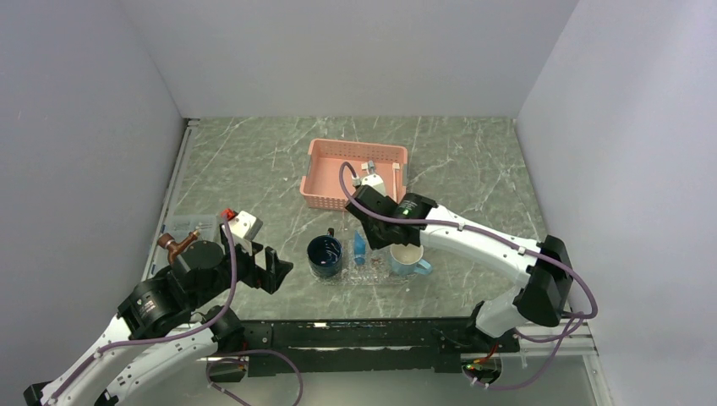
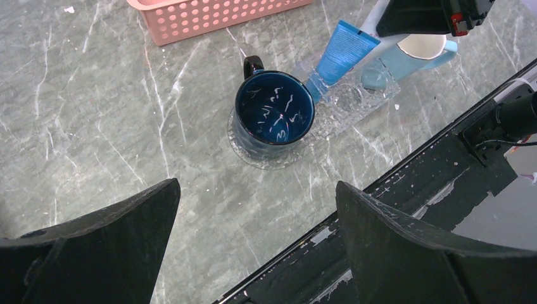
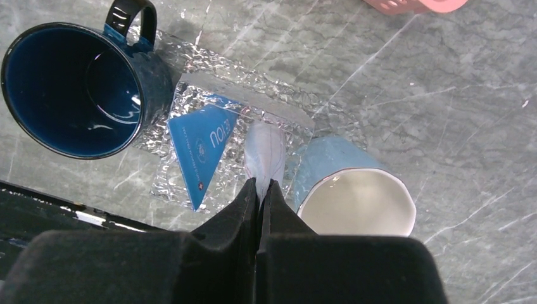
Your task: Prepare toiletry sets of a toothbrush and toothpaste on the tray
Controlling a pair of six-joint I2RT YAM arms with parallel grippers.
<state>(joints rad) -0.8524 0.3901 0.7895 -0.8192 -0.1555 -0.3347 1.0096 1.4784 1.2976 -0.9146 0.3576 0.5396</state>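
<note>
The clear tray [image 3: 209, 73] lies on the marble table near the front edge, also seen as the tray [image 1: 372, 277] from above. A blue toothpaste [image 3: 201, 149] tube rests on it between two mugs; it shows as the toothpaste [image 2: 339, 50] and the toothpaste [image 1: 359, 248] too. My right gripper [image 3: 263, 183] is shut on a pale grey-white toothbrush [image 3: 266, 152], which hangs over the tray beside the tube. From above, the right gripper [image 1: 378, 237] sits over the tray's middle. My left gripper [image 2: 256, 185] is open and holds nothing, near the table's front edge; the left gripper [image 1: 275, 269] is left of the tray.
A dark blue mug [image 1: 325, 255] stands on the tray's left end and a light blue mug [image 1: 407, 259] on its right end. A pink slatted basket [image 1: 355, 173] sits behind them. The black front rail [image 2: 405, 190] runs close below the tray.
</note>
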